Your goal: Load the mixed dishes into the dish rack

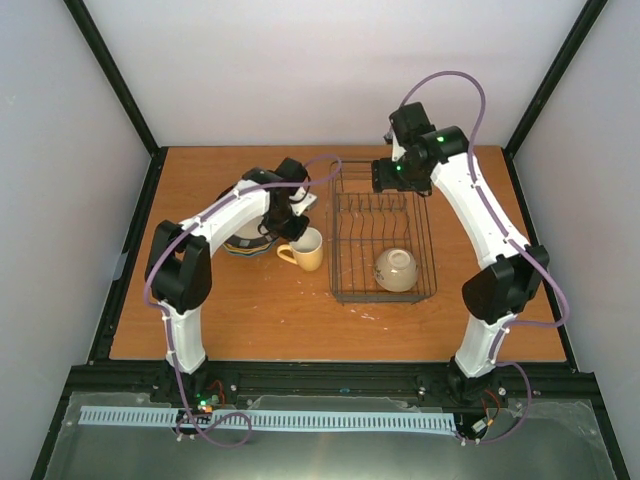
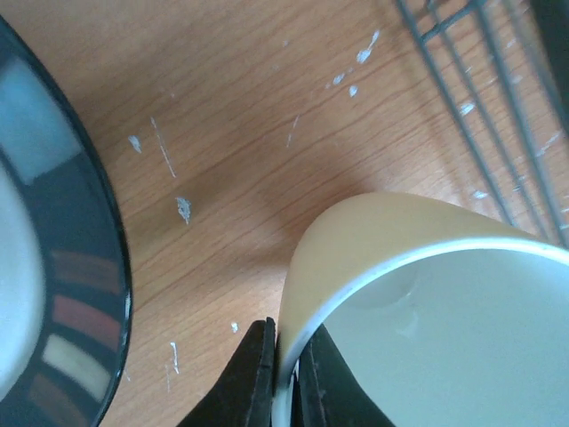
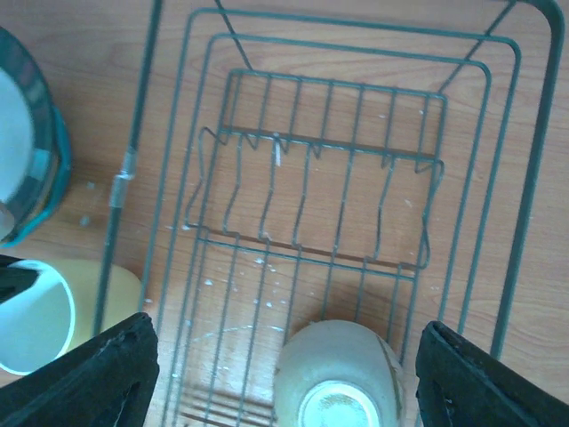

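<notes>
The yellow mug [image 1: 306, 249] stands on the table just left of the dish rack [image 1: 382, 234]. My left gripper [image 1: 292, 226] is shut on the mug's rim [image 2: 293, 351], one finger inside and one outside. The stack of plates [image 1: 250, 238] lies left of the mug, partly hidden by the left arm; its dark patterned rim shows in the left wrist view [image 2: 80, 294]. The small cream bowl [image 1: 397, 270] lies upside down in the rack's near end [image 3: 342, 378]. My right gripper [image 3: 284, 374] is open and empty, high above the rack's far end [image 1: 385, 175].
The rack's upright dividers [image 3: 311, 191] stand across its far half with nothing in them. The mug also shows at the left edge of the right wrist view [image 3: 53, 311], beside the plate stack [image 3: 27, 151]. White flecks dot the wooden table [image 2: 182, 209].
</notes>
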Available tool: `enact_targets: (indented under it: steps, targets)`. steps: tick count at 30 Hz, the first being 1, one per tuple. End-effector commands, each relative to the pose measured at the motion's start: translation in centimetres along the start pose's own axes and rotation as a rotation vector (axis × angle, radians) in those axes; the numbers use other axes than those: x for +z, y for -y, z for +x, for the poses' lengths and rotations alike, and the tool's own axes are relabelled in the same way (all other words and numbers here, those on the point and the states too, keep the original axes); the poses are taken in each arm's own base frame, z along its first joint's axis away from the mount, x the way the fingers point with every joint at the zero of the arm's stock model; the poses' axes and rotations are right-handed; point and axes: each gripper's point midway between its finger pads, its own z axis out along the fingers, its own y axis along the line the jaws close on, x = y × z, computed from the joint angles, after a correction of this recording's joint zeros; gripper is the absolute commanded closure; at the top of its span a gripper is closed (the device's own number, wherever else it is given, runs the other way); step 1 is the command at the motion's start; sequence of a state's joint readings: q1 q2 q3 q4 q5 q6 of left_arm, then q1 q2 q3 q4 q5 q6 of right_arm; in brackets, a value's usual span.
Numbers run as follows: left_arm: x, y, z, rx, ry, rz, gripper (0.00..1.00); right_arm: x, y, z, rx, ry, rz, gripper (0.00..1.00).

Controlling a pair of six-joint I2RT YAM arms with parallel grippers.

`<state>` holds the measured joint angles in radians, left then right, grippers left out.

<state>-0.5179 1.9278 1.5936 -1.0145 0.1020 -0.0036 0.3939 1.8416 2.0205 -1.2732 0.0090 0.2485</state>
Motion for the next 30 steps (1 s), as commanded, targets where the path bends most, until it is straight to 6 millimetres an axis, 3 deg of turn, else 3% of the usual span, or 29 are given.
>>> enact_targets:
  steps: [1, 5, 7, 11, 15, 17, 23, 30]
  targets:
    - [-10.1, 2.3, -5.5, -0.044, 0.256, 0.063, 0.99, -4.1, -1.2, -3.0, 0.039, 0.169, -0.184, 0.23]
    - [-18.5, 4.1, -8.8, -0.119, 0.473, 0.189, 0.99, -7.8, -2.0, -6.0, 0.104, 0.374, -0.511, 0.28]
    - [-22.4, 4.8, -10.2, -0.166, 0.584, 0.297, 0.99, -9.4, -2.9, -6.4, 0.107, 0.451, -0.703, 0.27]
    - [-28.1, 5.4, -11.4, -0.270, 0.749, 0.527, 0.99, -11.1, -4.9, -4.8, 0.038, 0.588, -0.901, 0.25]
    - [-32.0, 5.8, -11.6, -0.360, 0.854, 0.743, 0.99, -10.9, -6.5, -2.8, -0.030, 0.634, -0.967, 0.22]
    - [-32.0, 6.3, -11.6, -0.395, 0.848, 0.861, 0.99, -10.8, -7.8, -2.1, -0.089, 0.640, -0.983, 0.22]
    - [-31.0, 7.6, -11.9, -0.495, 0.790, 1.194, 0.99, -13.5, -11.7, -1.3, -0.223, 0.753, -1.045, 0.25]
    - [-32.2, 7.5, -12.8, -0.505, 0.825, 1.275, 0.99, -13.4, -13.6, -1.3, -0.246, 0.742, -1.083, 0.27]
